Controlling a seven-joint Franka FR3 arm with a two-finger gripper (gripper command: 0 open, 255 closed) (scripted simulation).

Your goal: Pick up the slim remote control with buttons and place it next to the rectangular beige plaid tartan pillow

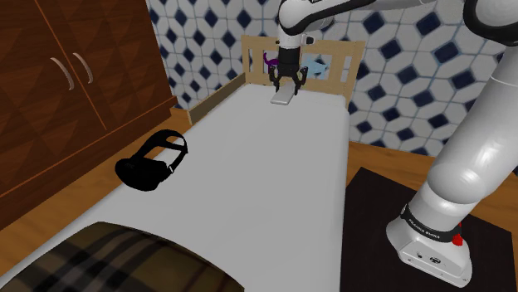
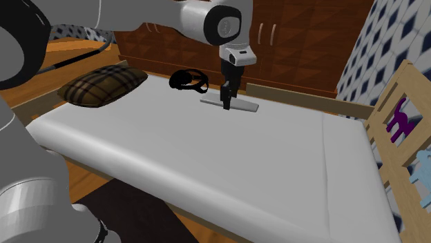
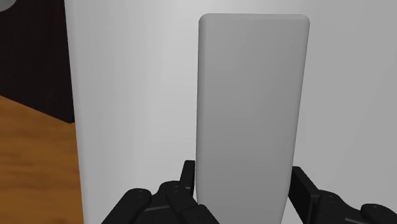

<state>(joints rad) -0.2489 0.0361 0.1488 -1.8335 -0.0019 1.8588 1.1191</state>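
Soft, even light falls across all three views, flat in the way of a computer render. In the shoulder view the bed is pale grey, a little brighter toward its far end. The arm has a broad sheen down its middle that fades to grey at its edges. The headset is near-black, with little detail. In the second exterior view the top of the bed is bright and its near side is shaded; the part of the arm closest to the camera is dim grey. In the wrist view the remote is plain grey, darkening toward the gripper, against a lighter sheet.
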